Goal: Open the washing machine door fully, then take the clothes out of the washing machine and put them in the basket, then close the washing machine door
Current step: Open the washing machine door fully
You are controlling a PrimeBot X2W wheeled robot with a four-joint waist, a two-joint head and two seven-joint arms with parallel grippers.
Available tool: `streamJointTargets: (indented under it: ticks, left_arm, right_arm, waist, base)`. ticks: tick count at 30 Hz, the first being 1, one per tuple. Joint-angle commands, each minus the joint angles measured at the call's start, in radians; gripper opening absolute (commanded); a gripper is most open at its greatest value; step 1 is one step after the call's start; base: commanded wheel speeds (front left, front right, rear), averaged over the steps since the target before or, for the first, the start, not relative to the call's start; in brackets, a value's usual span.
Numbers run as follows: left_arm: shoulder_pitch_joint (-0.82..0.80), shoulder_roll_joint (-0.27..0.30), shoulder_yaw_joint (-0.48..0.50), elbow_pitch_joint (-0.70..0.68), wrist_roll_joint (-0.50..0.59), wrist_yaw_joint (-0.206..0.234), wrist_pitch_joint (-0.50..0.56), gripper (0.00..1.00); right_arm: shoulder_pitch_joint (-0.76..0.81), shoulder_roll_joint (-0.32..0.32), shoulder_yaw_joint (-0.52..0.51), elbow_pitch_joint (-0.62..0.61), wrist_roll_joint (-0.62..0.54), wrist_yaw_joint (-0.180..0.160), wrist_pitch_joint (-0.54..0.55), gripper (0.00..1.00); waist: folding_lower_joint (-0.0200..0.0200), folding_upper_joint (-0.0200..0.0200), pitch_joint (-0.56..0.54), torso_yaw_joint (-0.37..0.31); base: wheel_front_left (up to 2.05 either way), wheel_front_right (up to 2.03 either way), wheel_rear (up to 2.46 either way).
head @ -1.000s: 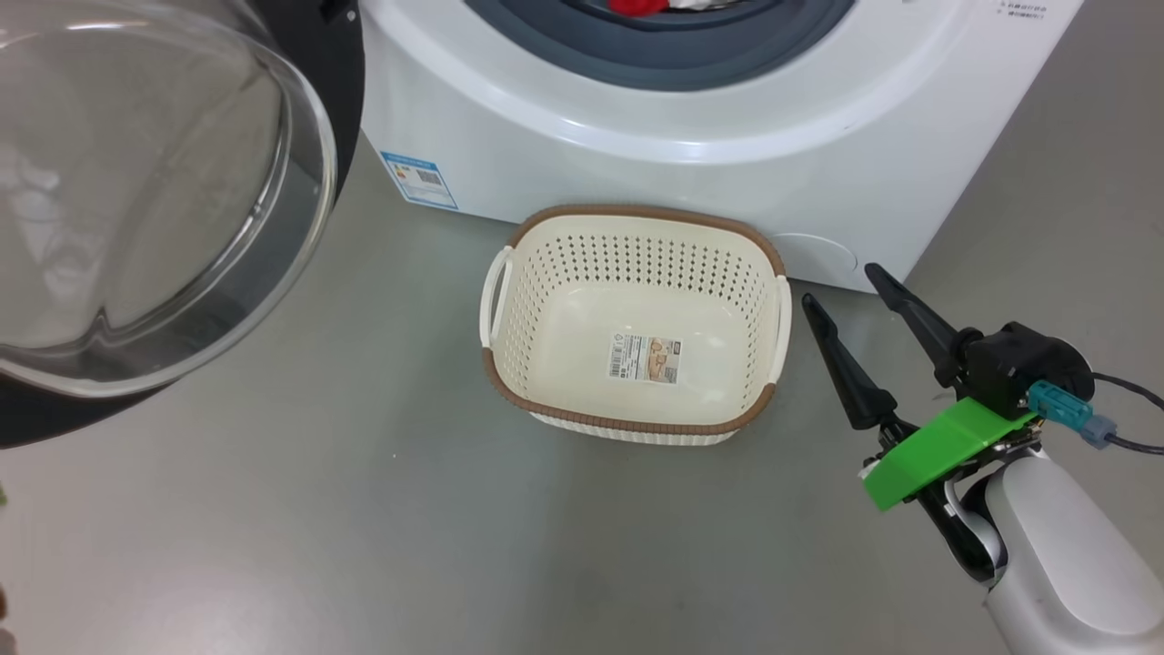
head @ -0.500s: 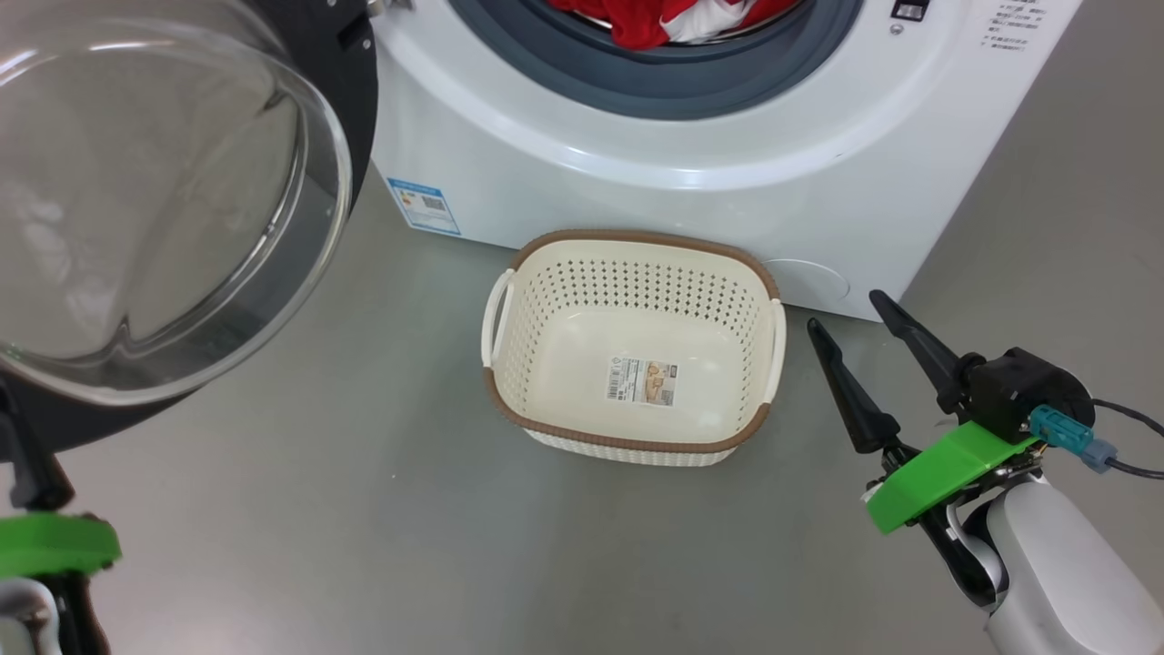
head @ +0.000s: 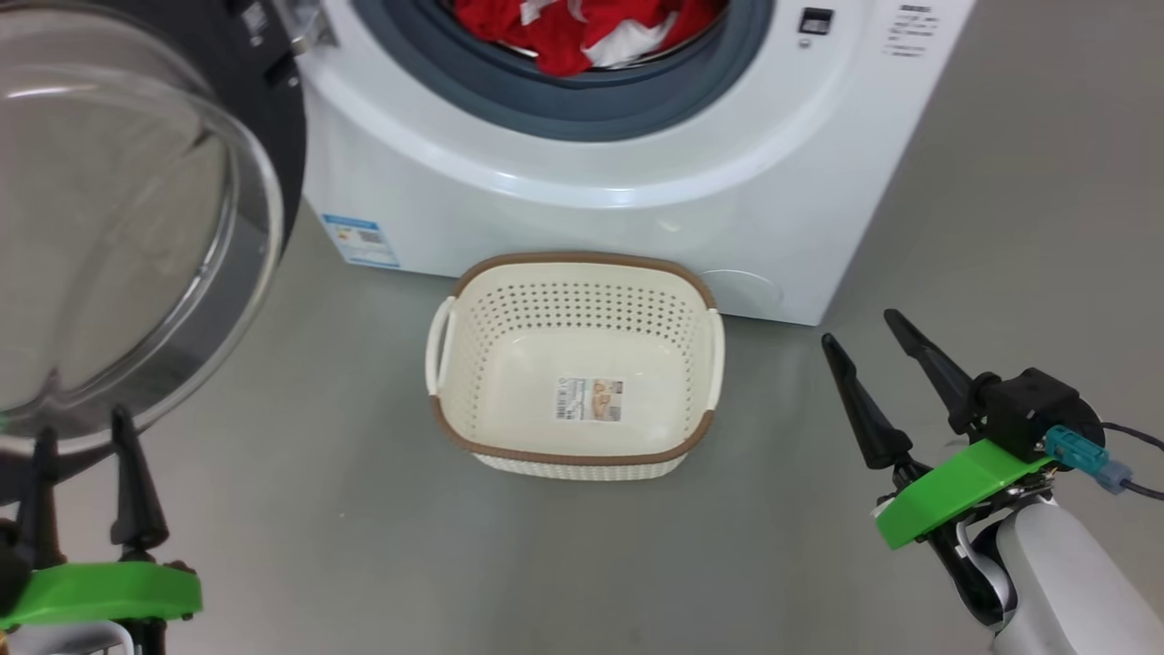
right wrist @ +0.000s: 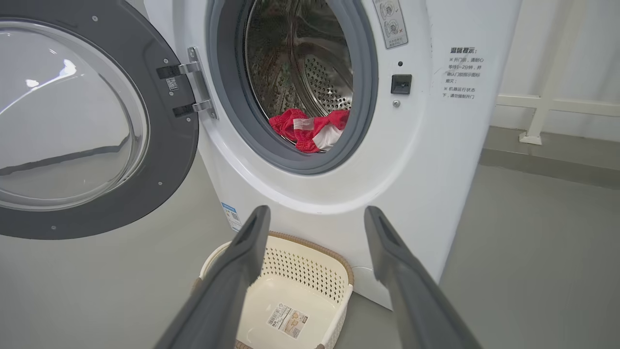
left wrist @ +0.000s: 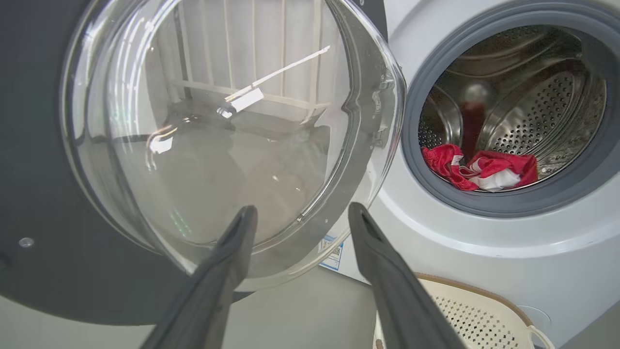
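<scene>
The washing machine door (head: 118,227) stands swung open to the left, its glass bowl facing me. The white washing machine (head: 564,218) has its drum mouth uncovered, with the red and white clothes (head: 582,32) lying inside at the bottom. On the floor in front of the machine sits the basket (head: 582,261), with nothing in it. My left gripper (head: 82,428) is open at the lower left, just under the door's rim and holding nothing. My right gripper (head: 859,327) is open to the right of the basket. The left wrist view shows door (left wrist: 218,135) and clothes (left wrist: 479,169).
Grey floor (head: 318,546) spreads around the basket. A white rail frame (right wrist: 547,97) stands against the wall to the right of the machine. A blue-white label (head: 359,238) sits low on the machine's front. A cable trails from my right wrist (head: 1128,482).
The head camera has tilted up and shifted, so more of the drum and clothes show. My left gripper has come into view at the lower left, open. The right gripper stays open.
</scene>
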Motion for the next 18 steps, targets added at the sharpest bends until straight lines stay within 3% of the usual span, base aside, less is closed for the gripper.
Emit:
streamJointTargets:
  ticks: [1,18]
  left_arm:
    - [0.01,0.045,0.011,-0.033,-0.011,-0.003,-0.008,1.0]
    - [0.054,0.092,-0.135,-0.078,-0.073,-0.003,-0.008,1.0]
  right_arm:
    - [0.018,0.005,0.005,-0.031,0.002,0.002,-0.012,1.0]
    - [0.07,0.024,-0.062,-0.06,-0.005,0.002,-0.012,1.0]
  waist:
    - [0.0,0.0,-0.009,-0.038]
    - [0.0,0.0,-0.023,-0.199]
  base:
    - [0.0,0.0,0.0]
    - [0.0,0.0,0.0]
